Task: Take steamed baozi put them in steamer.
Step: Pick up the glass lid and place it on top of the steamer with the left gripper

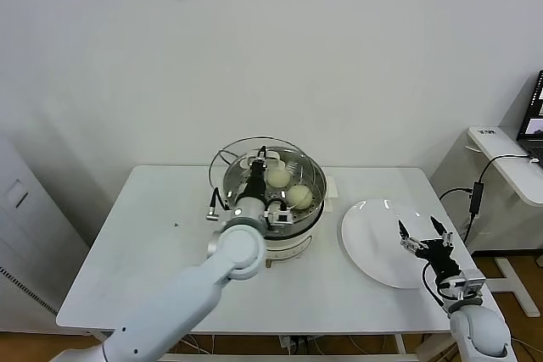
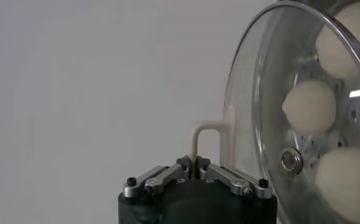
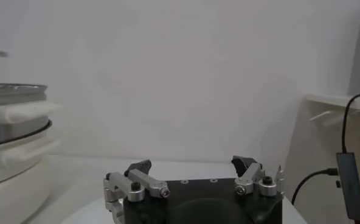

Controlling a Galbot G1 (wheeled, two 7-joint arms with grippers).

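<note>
1. Three steamed baozi (image 1: 288, 187) sit inside the steamer (image 1: 312, 177) on the counter (image 1: 153, 243).
2. Left pincer (image 2: 197, 163) is clamped on the glass lid's handle (image 2: 205, 139), above the steamer.
3. Right pincer (image 1: 422, 234) hovers wide open, empty, over the white plate (image 1: 371, 239).

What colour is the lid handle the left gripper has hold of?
Cream, on the glass lid; the lid handle shows best in the left wrist view.

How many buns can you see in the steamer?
3 buns show through the glass lid held over the steamer: one at its edge, one in the middle, one nearest the left gripper. Another may be hidden.
</note>
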